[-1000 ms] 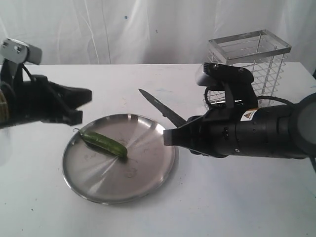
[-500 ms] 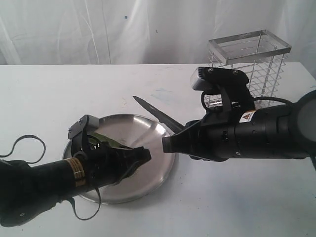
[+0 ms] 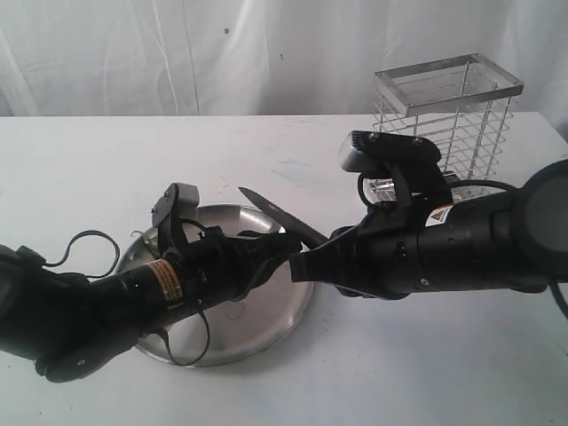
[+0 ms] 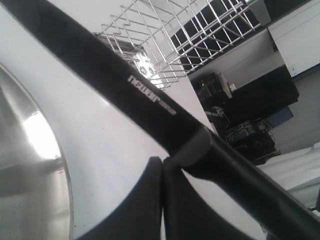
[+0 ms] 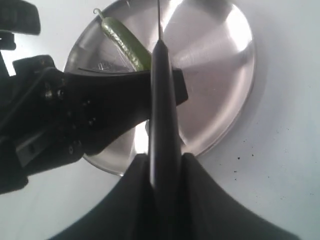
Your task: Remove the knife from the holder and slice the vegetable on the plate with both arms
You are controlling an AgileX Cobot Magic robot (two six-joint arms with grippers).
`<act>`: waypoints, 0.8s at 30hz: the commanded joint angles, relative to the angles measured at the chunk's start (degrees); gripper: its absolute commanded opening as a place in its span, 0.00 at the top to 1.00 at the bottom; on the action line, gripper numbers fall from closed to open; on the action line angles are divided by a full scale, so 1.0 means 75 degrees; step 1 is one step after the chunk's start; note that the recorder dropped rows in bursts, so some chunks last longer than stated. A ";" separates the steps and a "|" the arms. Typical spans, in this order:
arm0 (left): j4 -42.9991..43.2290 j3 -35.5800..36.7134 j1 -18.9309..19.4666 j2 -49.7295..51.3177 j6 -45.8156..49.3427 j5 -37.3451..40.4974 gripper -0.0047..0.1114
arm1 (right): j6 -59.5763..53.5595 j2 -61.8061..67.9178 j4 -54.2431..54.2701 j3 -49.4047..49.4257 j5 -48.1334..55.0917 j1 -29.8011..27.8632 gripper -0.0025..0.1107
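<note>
The right hand (image 3: pixel 306 262) is clenched on the knife (image 3: pixel 277 213). In the right wrist view the matte black handle (image 5: pixel 164 125) is pinched between two smooth dark fingers (image 5: pixel 137 185), and the thin blade edge runs out over the plate (image 5: pixel 220 75). The blade is slim, dark and pointed, angled up and away from the hand above the plate's far rim in the exterior view.

The left hand (image 3: pixel 275 253) reaches across the plate from the other side, its tapered black fingertips pressed together and right up against the knife where blade meets handle. The left wrist view shows those two tips (image 4: pixel 150 200) meeting with no gap, touching the underside of the knife (image 4: pixel 150 107), which bears small pale lettering. So it is closed, with nothing between the tips.

The vegetable (image 5: pixel 125 42), a glossy bumpy green chilli with a curled stem, lies on the shiny round steel plate (image 3: pixel 266 315), partly hidden under the left arm. The holder (image 3: pixel 448 120), a tall wire basket with a flat metal rim, stands on the white surface (image 3: pixel 426 373) behind the right arm.
</note>
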 commanded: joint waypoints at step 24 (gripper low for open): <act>0.0343 -0.0186 0.0048 -0.0023 0.0277 0.0656 0.96 | 0.0355 0.0578 0.0178 -0.0033 0.0108 -0.0045 0.98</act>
